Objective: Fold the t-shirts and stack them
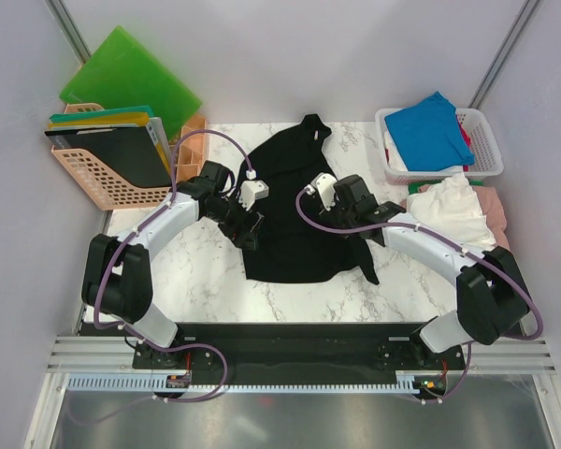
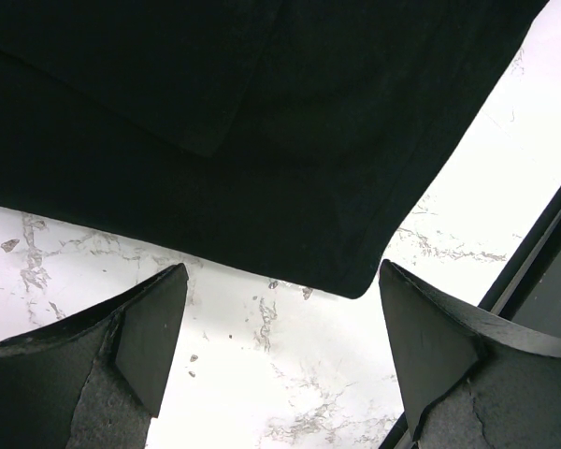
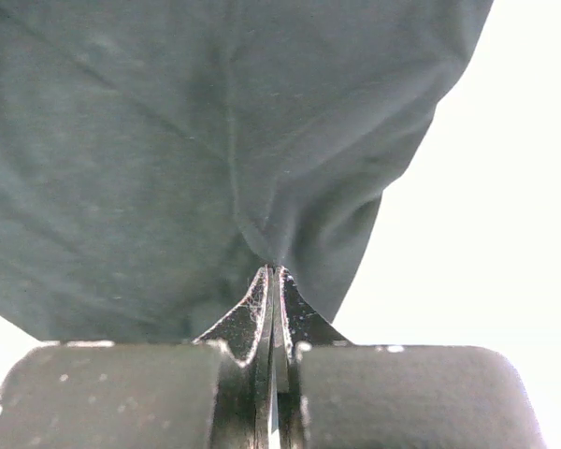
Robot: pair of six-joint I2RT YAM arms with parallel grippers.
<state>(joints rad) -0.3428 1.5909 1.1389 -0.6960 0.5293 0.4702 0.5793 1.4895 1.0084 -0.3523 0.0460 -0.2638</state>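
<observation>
Right gripper (image 3: pixel 273 273) is clenched on a thin pinch of the black shirt (image 1: pixel 290 248). In the right wrist view the cloth tents up from the tips. The grip sits on the shirt's right side, about mid-length.

The shirt lies down the middle of the table (image 1: pixel 206 276), collar at the far edge, hem toward the near edge. It's mostly flat but rumpled, and a flap trails off its near-right corner.

Left gripper (image 2: pixel 280 273) is released, jaws wide, just off the shirt's near-left corner. The corner sits ahead of the tips and between them, not touched as far as I can tell.

Outward:
- Far-right corner: blue shirt (image 1: pixel 435 126) in the basket (image 1: pixel 486 150).
- Right edge: white shirt (image 1: pixel 453 210) and pink shirt (image 1: pixel 496 210), heaped.
- Far-left corner: green boards (image 1: pixel 131 79) and rack (image 1: pixel 98 178).

Risks, my read:
- The pinch is shallow and may slip out on lift.
- I can't tell how many layers are caught; one layer alone gives a crooked fold.
- A one-sided pull with the left side loose would drag and bunch the shirt.
- If the left closes short of the corner, it grabs nothing.
- The trailing flap could sweep into the white shirt.
</observation>
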